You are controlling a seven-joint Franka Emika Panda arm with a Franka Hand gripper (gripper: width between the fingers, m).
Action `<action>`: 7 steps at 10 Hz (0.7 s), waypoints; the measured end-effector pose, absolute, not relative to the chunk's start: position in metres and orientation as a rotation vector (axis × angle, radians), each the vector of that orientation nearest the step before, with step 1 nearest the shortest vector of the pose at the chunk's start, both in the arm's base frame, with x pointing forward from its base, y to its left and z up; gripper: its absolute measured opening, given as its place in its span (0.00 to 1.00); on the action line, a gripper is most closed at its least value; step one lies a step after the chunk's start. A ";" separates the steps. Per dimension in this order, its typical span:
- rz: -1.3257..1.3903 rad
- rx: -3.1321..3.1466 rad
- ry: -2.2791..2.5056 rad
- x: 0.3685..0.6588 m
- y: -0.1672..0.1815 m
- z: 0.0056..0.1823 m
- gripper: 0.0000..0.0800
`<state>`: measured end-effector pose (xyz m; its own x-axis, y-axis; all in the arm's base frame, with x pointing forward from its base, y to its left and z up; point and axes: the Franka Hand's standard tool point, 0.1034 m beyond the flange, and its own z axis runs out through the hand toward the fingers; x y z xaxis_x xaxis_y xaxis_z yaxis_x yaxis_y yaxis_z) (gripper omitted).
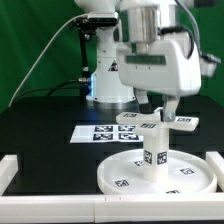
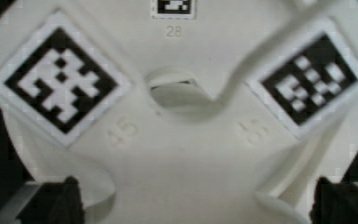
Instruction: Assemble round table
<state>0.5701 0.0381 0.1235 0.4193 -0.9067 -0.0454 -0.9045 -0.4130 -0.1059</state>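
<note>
The round disc top (image 1: 120,178) lies flat at the front of the table. The short thick leg (image 1: 155,148) stands upright on its middle. The cross-shaped foot (image 1: 152,123) sits level on top of the leg, its tagged arms reaching to both sides. My gripper (image 1: 158,112) has just let go of the foot and is open. In the wrist view the foot (image 2: 176,130) fills the picture, with two tags and its centre hole (image 2: 176,95). My gripper (image 2: 197,200) has a dark finger (image 2: 51,200) on each side of the white arm.
The marker board (image 1: 100,133) lies flat behind the disc, at the exterior view's left of the leg. The white robot pedestal (image 1: 108,80) stands behind it. White rails (image 1: 10,175) border the table at the front left and right.
</note>
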 end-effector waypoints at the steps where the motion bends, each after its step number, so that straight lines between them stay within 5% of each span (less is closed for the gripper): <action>1: -0.036 -2.682 1.416 0.573 0.040 0.128 0.81; 7: -0.011 -3.005 0.573 0.571 0.043 0.123 0.81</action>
